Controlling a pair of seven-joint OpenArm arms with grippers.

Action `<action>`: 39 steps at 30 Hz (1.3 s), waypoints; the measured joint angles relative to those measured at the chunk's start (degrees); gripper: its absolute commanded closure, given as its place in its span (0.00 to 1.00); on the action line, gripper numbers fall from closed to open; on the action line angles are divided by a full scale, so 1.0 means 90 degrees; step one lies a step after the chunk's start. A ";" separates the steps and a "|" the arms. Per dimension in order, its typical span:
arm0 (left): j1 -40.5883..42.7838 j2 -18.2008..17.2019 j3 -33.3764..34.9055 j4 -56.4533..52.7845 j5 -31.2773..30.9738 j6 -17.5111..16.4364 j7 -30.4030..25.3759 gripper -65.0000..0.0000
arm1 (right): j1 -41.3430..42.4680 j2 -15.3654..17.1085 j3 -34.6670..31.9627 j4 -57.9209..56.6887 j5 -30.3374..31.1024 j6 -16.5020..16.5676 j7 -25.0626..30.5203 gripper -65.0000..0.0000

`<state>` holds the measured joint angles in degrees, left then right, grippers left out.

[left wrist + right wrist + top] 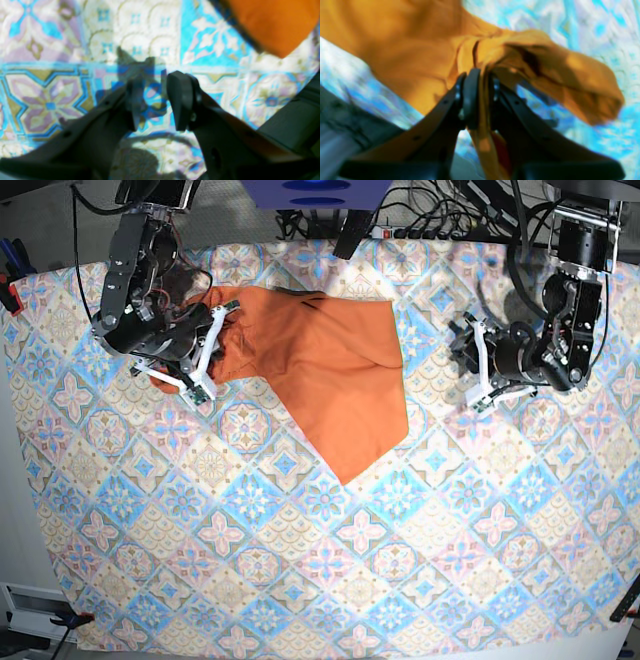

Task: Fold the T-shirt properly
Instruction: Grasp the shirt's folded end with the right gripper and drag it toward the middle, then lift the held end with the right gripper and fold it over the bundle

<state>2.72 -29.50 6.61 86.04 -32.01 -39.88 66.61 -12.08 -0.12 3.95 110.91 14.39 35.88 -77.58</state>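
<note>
No text, label, brand, number or sign can be read in any view; the wrist views are blurred and the base view shows none.

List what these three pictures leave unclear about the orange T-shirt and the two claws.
- T-shirt neck label: base view, not visible among the folds.
- Sleeve in the right claw: right wrist view, blurred; which part is pinched is unclear.
- T-shirt in left wrist view: cut off by the top edge; left claw blurred.
</note>
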 measured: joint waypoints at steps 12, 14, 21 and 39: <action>0.0151 -0.0228 -0.1243 -0.0007 0.0158 0.0017 -0.0007 0.69 | 0.0107 0.0379 -0.2832 0.0041 0.0041 -0.2144 0.0641 0.89; 0.0160 -0.0282 -0.1299 -0.0029 0.0180 0.0015 -0.0007 0.69 | 0.0168 0.0408 -0.3143 0.0041 0.0070 -0.2516 0.0682 0.89; 0.0180 -0.0321 -0.1294 -0.0495 0.0393 0.0000 -0.0005 0.69 | 0.0580 0.0556 -0.4078 0.0085 0.0075 -0.3502 0.0491 0.89; 0.0158 -0.0124 -0.1800 -0.0512 0.1452 -0.0002 -0.0005 0.69 | 0.2582 0.0311 -0.7451 -0.0177 0.0100 -0.4641 -0.0362 0.86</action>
<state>4.14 -30.61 -9.58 81.43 -18.94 -39.90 66.57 11.16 2.68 -63.11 109.32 15.29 -5.89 -80.84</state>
